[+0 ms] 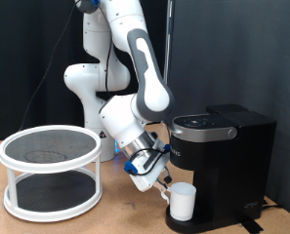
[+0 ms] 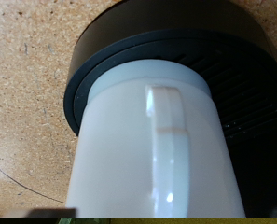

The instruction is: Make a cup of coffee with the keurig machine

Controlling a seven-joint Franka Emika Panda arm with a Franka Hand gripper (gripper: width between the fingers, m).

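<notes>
The small white cup (image 1: 183, 202) stands upright on the low drip tray (image 1: 205, 225) of the black keurig machine (image 1: 227, 146), under its brew head. The machine's lid is down. My gripper (image 1: 167, 189) is low at the cup's side towards the exterior view's left, right against it. In the wrist view the cup (image 2: 157, 159) fills the picture with its handle (image 2: 168, 131) facing the camera, on the round black tray (image 2: 110, 47). One of my finger tips just shows at the bottom left edge of the wrist view.
A white round two-tier rack with mesh shelves (image 1: 52, 171) stands on the wooden table (image 1: 105, 219) at the exterior view's left. The robot's base and a black curtain are behind.
</notes>
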